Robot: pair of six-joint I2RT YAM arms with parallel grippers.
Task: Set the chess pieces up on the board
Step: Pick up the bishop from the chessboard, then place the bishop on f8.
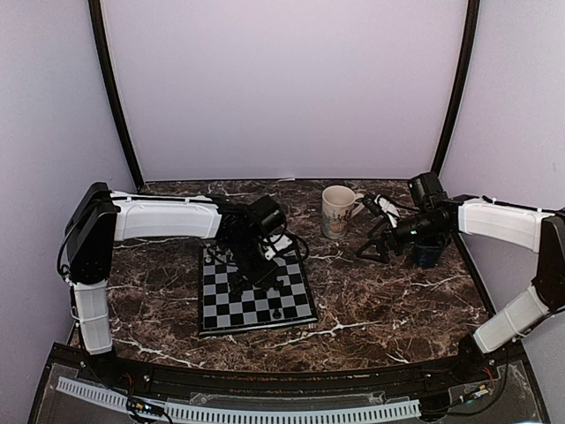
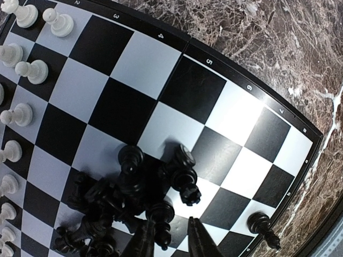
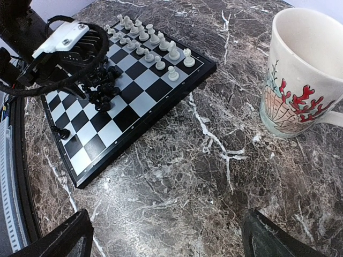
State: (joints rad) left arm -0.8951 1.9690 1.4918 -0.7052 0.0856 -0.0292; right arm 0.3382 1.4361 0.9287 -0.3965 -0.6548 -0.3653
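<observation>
The board (image 1: 231, 306) lies on the marble in front of the left arm; it also shows in the left wrist view (image 2: 134, 59) and the right wrist view (image 3: 134, 101). White pieces (image 2: 32, 69) stand in rows along one edge (image 3: 150, 40). Black pieces lie in a heap (image 2: 107, 203) near the board's middle (image 3: 102, 91). One black piece (image 2: 262, 227) stands alone by the near edge. My left gripper (image 2: 170, 241) hangs low over the heap, closing, with a black piece (image 2: 161, 217) between its fingertips, beside the left finger. My right gripper (image 3: 169, 241) is wide open over bare marble.
A cream mug (image 1: 336, 210) with a red and green pattern stands at the back, right of the board; in the right wrist view it (image 3: 300, 75) is at the upper right. A dark object (image 1: 428, 252) sits under the right arm. Walls close in three sides.
</observation>
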